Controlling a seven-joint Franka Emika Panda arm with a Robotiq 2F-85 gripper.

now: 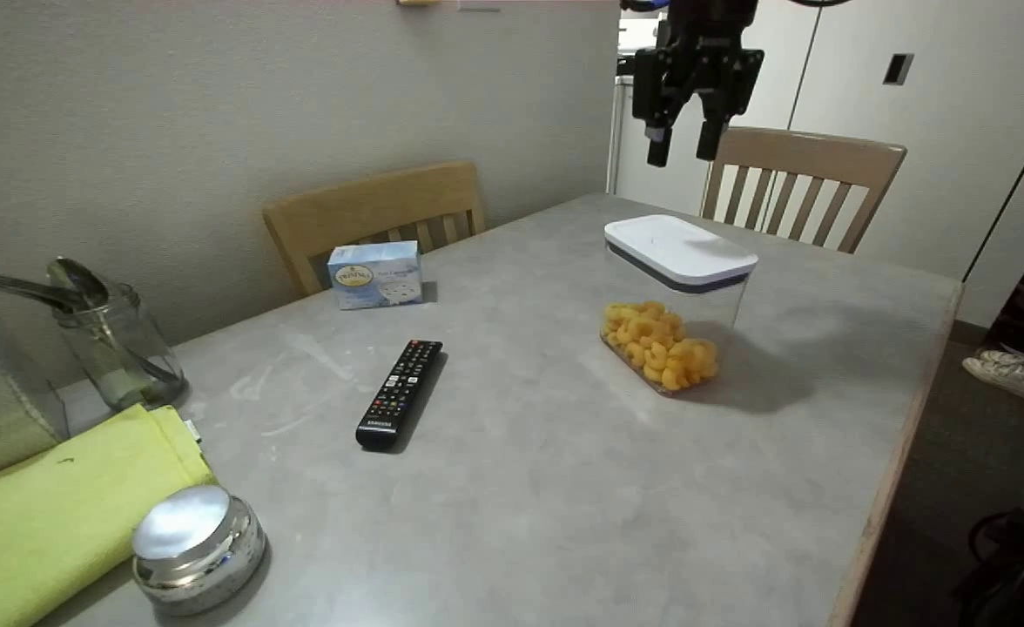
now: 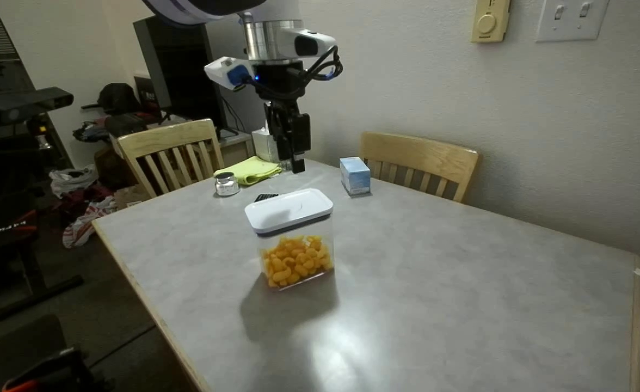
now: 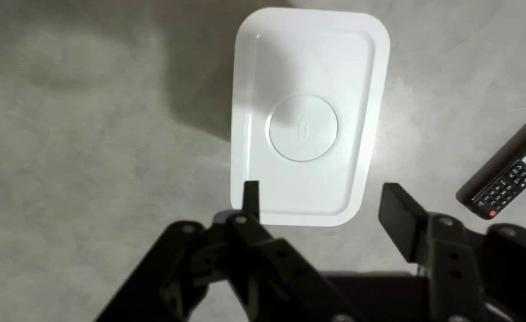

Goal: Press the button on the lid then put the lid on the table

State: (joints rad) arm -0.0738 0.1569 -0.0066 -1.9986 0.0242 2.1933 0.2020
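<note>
My pincer [image 3: 321, 201] is spread, its fingertips [image 3: 401, 219] well apart with nothing between them. In both exterior views it hangs above the lid [image 1: 680, 248], not touching it. The lid is on the clear container [image 1: 708, 313] of yellow puffs [image 1: 660, 344], which stands upright on the worktop [image 1: 495, 522].

Everything turns on where the button [image 3: 303, 128] lies. In the wrist view it is up the picture from my fingertips, farther along the lid; sideways it falls between them, a little nearer the one that overlaps the lid's edge there. The lid's long axis runs up that picture too, roughly square to the line joining my fingertips, so my gap runs parallel to its short side.

I take the press to be the step ahead: it probably calls for shifting along that long axis to the centre, narrowing up, then going straight down.
</note>
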